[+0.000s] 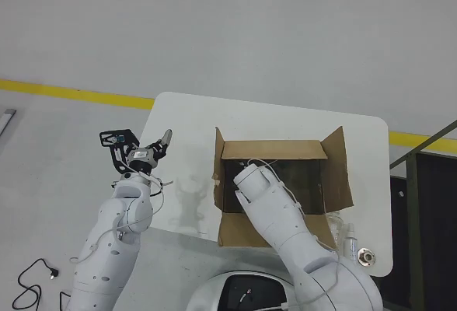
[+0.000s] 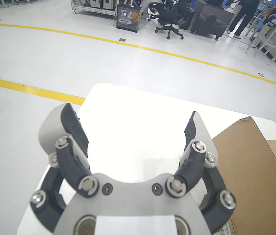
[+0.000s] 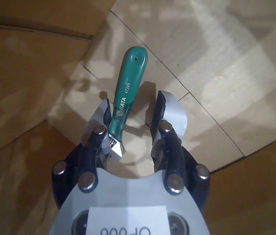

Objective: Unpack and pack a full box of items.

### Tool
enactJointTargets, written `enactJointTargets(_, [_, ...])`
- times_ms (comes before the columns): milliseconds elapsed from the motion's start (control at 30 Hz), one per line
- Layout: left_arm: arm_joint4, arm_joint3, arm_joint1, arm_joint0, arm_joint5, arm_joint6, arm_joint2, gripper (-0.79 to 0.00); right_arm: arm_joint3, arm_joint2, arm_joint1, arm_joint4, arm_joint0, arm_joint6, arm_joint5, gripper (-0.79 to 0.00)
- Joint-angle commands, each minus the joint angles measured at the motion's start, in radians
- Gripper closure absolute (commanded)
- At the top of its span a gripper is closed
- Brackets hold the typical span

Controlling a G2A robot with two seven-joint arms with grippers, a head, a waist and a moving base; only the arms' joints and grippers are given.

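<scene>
Right arm comes first when you look down from above. It is big and white and goes down into the open brown box. The arm covers what is inside the box. The box sits in the middle of the white table with its flaps up. Near the box's right corner, close to the table edge, stand a small bottle and a round metal thing. The left arm is well apart from the box, with the left pincer over the table's left edge.

From the left wrist, the left pincer is spread wide and holds nothing. It hangs above the table near a rounded corner. One flap of the box stands just beside it.

From the right wrist you can look inside the box. The right pincer is down near the floor of the box with its jaws apart. A wrench with a green handle lies between the fingers. It touches one finger, with a gap before the other, so the pincer is not squeezing it. Its shiny metal head points back at the pincer's palm, and the handle points away.
</scene>
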Motion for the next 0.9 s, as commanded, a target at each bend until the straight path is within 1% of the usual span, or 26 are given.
enactJointTargets(0, [0.000,0.000,0.000,0.000,0.000,0.000,0.000,-0.785,0.012,0.004,-0.001,0.006,0.007,-0.007,-0.003,-0.366])
enactJointTargets(133, [0.000,0.000,0.000,0.000,0.000,0.000,0.000,-0.785,0.033,0.011,-0.002,0.020,0.018,-0.017,-0.012,-0.342])
enactJointTargets(400, [0.000,0.000,0.000,0.000,0.000,0.000,0.000,-0.785,0.070,0.017,-0.007,0.037,0.039,-0.027,-0.026,-0.329])
enactJointTargets(567, [0.000,0.000,0.000,0.000,0.000,0.000,0.000,-0.785,0.089,0.024,-0.008,0.050,0.049,-0.030,-0.031,-0.332])
enactJointTargets(867, [0.000,0.000,0.000,0.000,0.000,0.000,0.000,-0.785,0.112,0.039,-0.007,0.072,0.061,-0.035,-0.036,-0.360])
